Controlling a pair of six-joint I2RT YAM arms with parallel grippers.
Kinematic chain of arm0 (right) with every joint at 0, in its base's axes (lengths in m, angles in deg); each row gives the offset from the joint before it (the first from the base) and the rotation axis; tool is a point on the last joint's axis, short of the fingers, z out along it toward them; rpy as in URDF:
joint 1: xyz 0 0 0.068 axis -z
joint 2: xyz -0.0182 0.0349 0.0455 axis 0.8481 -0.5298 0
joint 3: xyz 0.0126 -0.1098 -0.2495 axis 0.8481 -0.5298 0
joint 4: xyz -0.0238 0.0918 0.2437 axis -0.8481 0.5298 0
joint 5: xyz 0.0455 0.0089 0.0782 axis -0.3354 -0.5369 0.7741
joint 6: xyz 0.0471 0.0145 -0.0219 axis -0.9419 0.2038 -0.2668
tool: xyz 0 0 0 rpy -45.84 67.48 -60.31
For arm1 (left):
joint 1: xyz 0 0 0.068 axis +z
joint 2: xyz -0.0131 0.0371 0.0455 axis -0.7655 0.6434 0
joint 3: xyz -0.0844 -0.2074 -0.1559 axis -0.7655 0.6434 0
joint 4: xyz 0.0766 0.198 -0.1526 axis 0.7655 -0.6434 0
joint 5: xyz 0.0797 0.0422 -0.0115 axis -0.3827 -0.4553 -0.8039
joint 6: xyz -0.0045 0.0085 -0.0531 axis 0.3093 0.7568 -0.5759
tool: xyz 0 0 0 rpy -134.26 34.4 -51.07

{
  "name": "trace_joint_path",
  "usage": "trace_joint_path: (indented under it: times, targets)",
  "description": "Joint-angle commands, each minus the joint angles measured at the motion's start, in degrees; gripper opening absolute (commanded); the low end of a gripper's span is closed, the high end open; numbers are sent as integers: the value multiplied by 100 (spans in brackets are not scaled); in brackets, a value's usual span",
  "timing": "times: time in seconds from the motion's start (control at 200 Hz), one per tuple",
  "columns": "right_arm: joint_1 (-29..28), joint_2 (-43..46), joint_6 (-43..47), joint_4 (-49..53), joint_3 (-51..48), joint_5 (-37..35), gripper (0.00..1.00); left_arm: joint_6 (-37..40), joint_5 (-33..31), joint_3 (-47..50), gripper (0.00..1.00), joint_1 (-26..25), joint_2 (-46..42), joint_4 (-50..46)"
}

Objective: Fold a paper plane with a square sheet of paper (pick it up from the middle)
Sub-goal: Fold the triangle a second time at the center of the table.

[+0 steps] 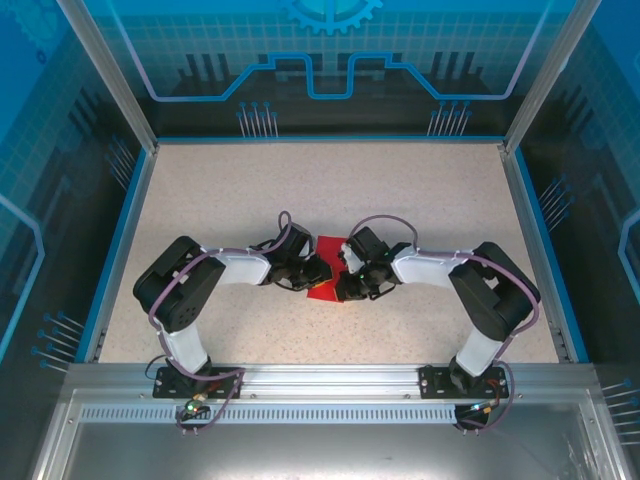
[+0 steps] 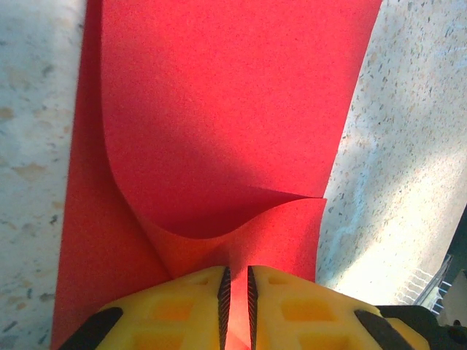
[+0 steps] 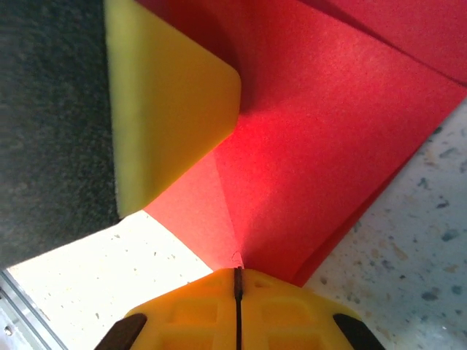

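The square sheet of paper (image 1: pixel 329 249) is bright red and lies partly folded at the table's middle, between the two arms. In the left wrist view the sheet (image 2: pixel 233 95) curls up in a fold that runs between the yellow fingers of my left gripper (image 2: pixel 236 288), which is part open. My right gripper (image 3: pixel 238 275) is shut on a pointed edge of the sheet (image 3: pixel 321 131), jaws pressed together. A yellow finger (image 3: pixel 168 109) of the left gripper rests on the paper opposite. In the top view the left gripper (image 1: pixel 316 276) and right gripper (image 1: pixel 345 285) nearly meet. The paper plane is out of view.
The speckled beige table (image 1: pixel 400 190) has a blue rim (image 1: pixel 118 240) on the left, right and far sides. Metal posts (image 1: pixel 110 75) rise at the back corners. A metal rail (image 1: pixel 330 378) with the arm bases runs along the near edge.
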Motion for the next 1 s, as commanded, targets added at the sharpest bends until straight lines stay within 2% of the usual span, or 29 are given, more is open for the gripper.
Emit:
trace_joint_path:
  times: [0.0,0.435,0.725,0.995]
  targets:
    - [-80,263,9,169,130,79,8,-22,-285,137,18,-33,134,-430]
    - [-357,-192,47,519,730,-683,8,-120,-280,98,18,-37,137,-492]
    - [-354,-400,78,549,559,-858,5,-180,-302,120,14,-32,128,-505]
    - [-217,-54,252,819,263,-856,5,-184,-438,79,13,-37,149,-686]
